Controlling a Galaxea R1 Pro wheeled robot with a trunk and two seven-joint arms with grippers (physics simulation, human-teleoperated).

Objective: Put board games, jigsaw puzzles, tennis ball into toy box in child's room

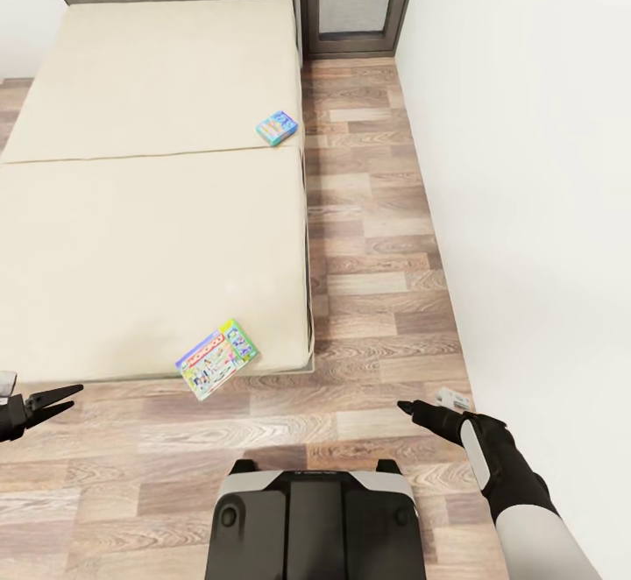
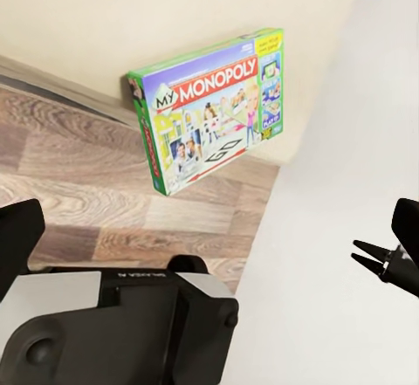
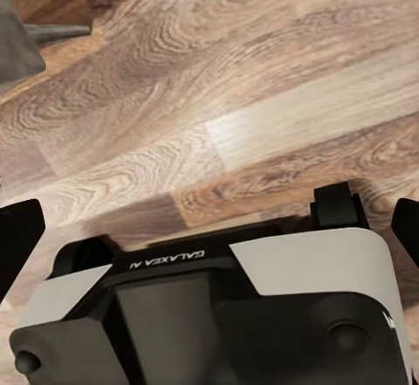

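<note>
From above, the bed (image 1: 149,212) carries two board games: a green-edged game box (image 1: 217,358) at the near corner of the mattress, partly jutting over the edge above the wood floor (image 1: 368,265), and a blue box (image 1: 277,127) farther up by the right edge. The left wrist view brings the near one close enough to read "My Monopoly" on its cover (image 2: 214,110), which the head view cannot. The left hand (image 1: 54,400) hangs empty with fingers wide open, the right hand (image 1: 419,411) also empty over the floor, its gap unclear; the right wrist view adds the robot's base (image 3: 218,315).
</note>
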